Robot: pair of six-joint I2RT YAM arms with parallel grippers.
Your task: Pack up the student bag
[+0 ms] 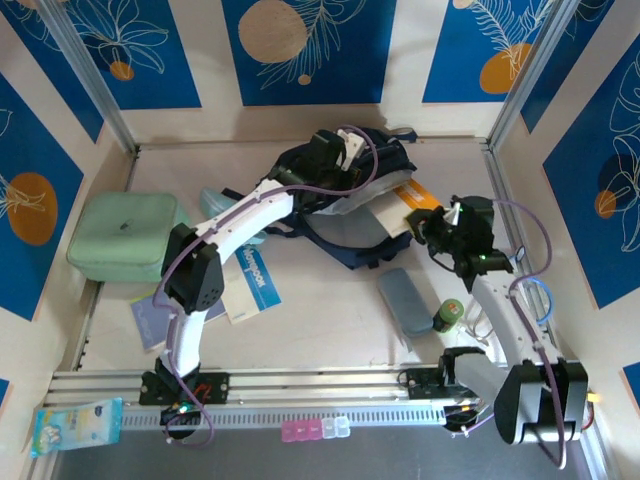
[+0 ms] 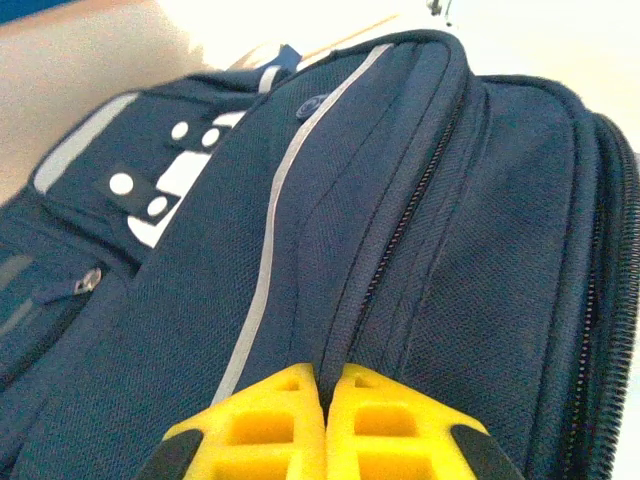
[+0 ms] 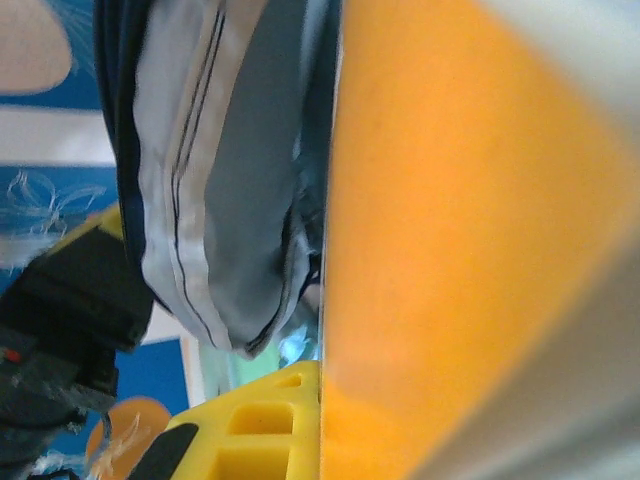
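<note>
The student bag, a dark navy backpack with grey trim, lies at the back middle of the table. Its mouth faces right and shows pale grey lining. My left gripper is on top of it, its yellow fingers shut on a fold of the fabric beside a zipper. My right gripper is shut on a flat orange book, whose far end lies at the bag's mouth. Up close the orange book hides one finger of my right gripper.
A mint-green case sits at the left, with a blue-and-white booklet near the left arm. A grey-blue pouch and a small green bottle lie by the right arm. A tissue pack lies at the front left.
</note>
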